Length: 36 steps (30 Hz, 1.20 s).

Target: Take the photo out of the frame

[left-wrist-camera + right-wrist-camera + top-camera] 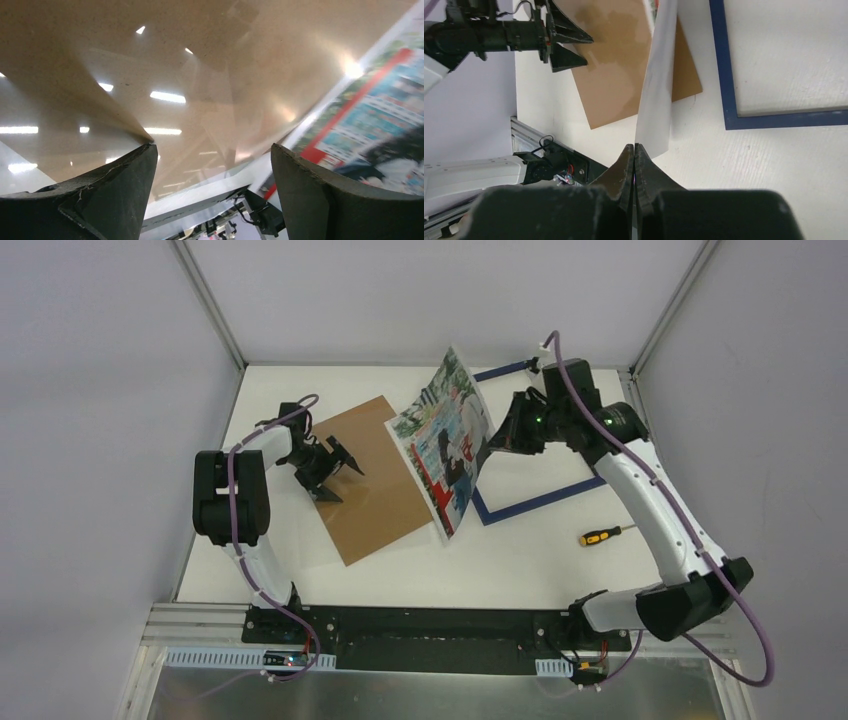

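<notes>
Some of the frame [540, 500] (behind the photo [450, 435])

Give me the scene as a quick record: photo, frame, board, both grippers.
frame: flat on the table, empty
photo: out of the frame, held up on edge
backing board: flat on the table, left of the photo
right gripper: shut on the photo's edge
left gripper: open, over the backing board, holding nothing
screwdriver: on the table, off the frame's near right corner
</notes>
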Motion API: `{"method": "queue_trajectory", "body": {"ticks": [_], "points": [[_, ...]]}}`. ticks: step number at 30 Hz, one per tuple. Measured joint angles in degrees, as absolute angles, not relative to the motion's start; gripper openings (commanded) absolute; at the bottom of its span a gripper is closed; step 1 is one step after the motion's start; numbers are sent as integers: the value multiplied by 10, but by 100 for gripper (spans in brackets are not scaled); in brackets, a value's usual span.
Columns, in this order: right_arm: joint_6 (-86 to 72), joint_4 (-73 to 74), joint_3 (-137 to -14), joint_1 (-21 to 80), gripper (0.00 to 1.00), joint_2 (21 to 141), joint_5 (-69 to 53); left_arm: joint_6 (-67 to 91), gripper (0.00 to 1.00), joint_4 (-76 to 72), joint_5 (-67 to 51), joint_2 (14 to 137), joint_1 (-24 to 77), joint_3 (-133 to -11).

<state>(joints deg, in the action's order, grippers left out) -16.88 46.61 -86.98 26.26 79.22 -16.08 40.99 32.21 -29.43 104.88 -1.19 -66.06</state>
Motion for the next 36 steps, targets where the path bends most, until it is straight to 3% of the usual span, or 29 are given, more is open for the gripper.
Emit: {"method": "queue_trajectory", "body": {"ticks": [9, 15, 24, 30, 34, 36], "points": [[-148, 522, -990, 261, 0, 711, -107, 416, 87, 308, -299, 1044, -11, -679], [-157, 498, -1003, 269, 0, 725, -122, 432, 86, 307, -300, 985, -10, -680], [-196, 440, -1053, 335, 0, 875, -162, 443, 85, 331, -298, 821, -7, -681], [-248, 400, -1195, 372, 0, 988, -209, 436, 87, 378, -276, 690, -7, -686], [-297, 383, -1358, 387, 0, 1077, -239, 425, 87, 411, -250, 613, -7, -734], [-327, 356, -1382, 390, 0, 1086, -254, 417, 87, 417, -239, 586, -7, -765]]}}
